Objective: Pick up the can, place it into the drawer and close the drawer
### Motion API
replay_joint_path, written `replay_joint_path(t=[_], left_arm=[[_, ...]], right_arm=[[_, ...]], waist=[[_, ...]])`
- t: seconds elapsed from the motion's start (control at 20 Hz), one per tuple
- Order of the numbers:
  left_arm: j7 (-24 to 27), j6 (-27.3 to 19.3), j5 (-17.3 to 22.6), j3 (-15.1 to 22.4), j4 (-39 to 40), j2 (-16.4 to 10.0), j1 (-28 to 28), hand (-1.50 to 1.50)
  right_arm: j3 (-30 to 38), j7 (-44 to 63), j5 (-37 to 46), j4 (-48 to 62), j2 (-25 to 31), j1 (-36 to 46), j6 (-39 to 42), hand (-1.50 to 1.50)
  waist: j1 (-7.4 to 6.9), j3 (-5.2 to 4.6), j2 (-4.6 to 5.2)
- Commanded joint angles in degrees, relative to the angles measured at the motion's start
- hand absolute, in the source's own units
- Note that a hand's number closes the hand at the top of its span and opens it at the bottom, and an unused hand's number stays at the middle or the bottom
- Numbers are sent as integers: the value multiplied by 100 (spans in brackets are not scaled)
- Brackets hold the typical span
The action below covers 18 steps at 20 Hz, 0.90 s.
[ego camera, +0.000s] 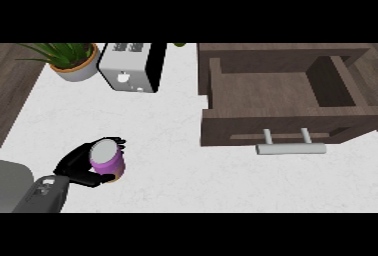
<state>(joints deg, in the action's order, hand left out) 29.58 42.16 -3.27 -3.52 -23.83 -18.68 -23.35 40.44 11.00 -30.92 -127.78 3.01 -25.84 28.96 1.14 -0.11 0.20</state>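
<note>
Left hand (80,166), near left of the counter (184,165), curls its fingers round the purple can (108,161), silver top showing; can judged light, rigid, smooth-sided and apt to slip, best gripped round the middle; open drawer (280,127) far right, well apart; right hand unseen.

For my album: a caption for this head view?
Black left hand curled round purple cylindrical can; dark wooden drawer stands open.

Purple can (109,165), greyish lid; black left hand (74,165); brown wood-grain drawer (244,122); white, perhaps faintly marbled counter (177,175).
</note>
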Motion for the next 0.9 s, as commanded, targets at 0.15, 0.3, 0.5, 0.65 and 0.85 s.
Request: replay_joint_path(t=[0.15,0.3,0.5,0.65,0.85], left_arm=[[190,1033,178,86,37,216,-199,150],[127,1183,303,209,-428,470,-93,150],[224,1520,440,325,-734,505,20,150],[-393,1706,918,155,-1074,426,-172,150],[-590,-911,1549,-819,-1186,1066,53,150]], right_arm=[[106,218,-382,-303,-33,-255,108,-150],[-19,61,68,-22,-176,-9,54,-150],[-26,165,124,-201,-205,0,-36,-150],[180,165,-296,-264,-208,-268,89,-150],[15,213,45,-339,-295,-134,-116,-150]], waist=[[8,2,-18],[-108,12,-36],[-105,6,-29],[-84,15,-65],[-253,19,-71]])
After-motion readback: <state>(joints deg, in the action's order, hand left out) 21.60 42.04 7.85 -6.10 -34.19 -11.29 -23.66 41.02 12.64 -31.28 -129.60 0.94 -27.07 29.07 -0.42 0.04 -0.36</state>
